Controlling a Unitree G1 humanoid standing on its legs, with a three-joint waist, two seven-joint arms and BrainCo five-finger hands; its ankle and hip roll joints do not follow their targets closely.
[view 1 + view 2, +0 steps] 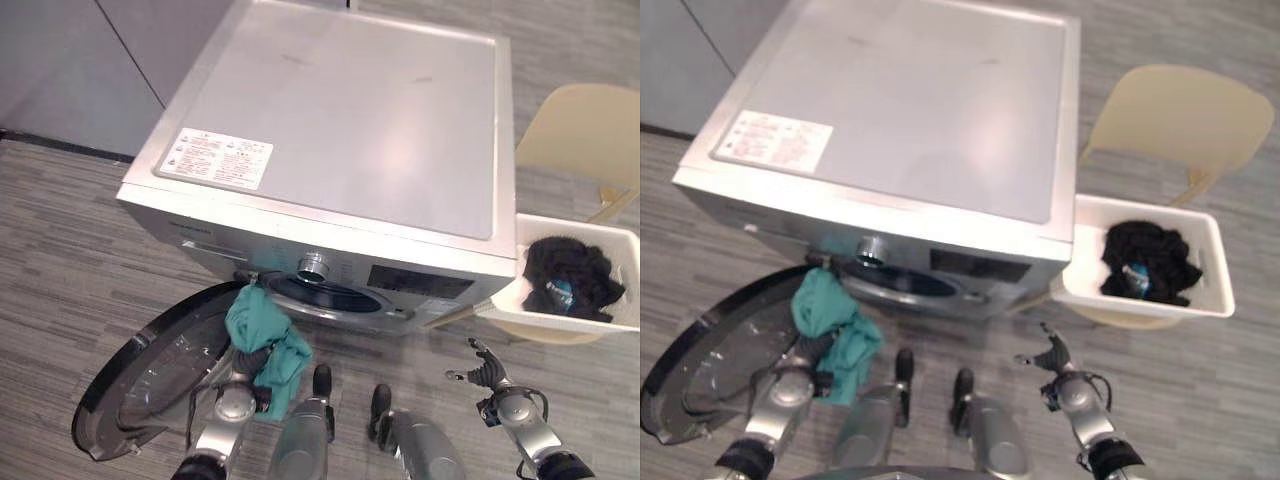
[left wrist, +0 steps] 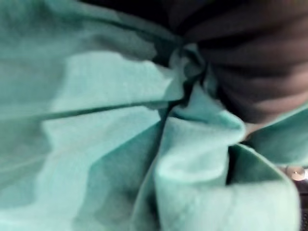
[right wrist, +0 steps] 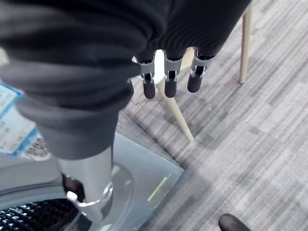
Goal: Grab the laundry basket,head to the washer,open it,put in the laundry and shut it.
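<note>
The crumpled teal cloth garment (image 1: 263, 340) hides the left robot hand (image 1: 252, 362) and its fingers. The silver front-loading washing machine (image 1: 340, 130) is cut off at the top edge. A small blue item (image 1: 560, 292) in the black laundry is too small to identify.

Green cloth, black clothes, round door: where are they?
green cloth (image 1: 262, 322), left eye view, upper bunch.
black clothes (image 1: 1150, 258), right eye view, middle of pile.
round door (image 1: 150, 375), left eye view, inner glass.

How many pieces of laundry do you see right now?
2: a teal cloth held by the left hand at the washer opening, and a black pile in the basket; the pile may hide more.
</note>
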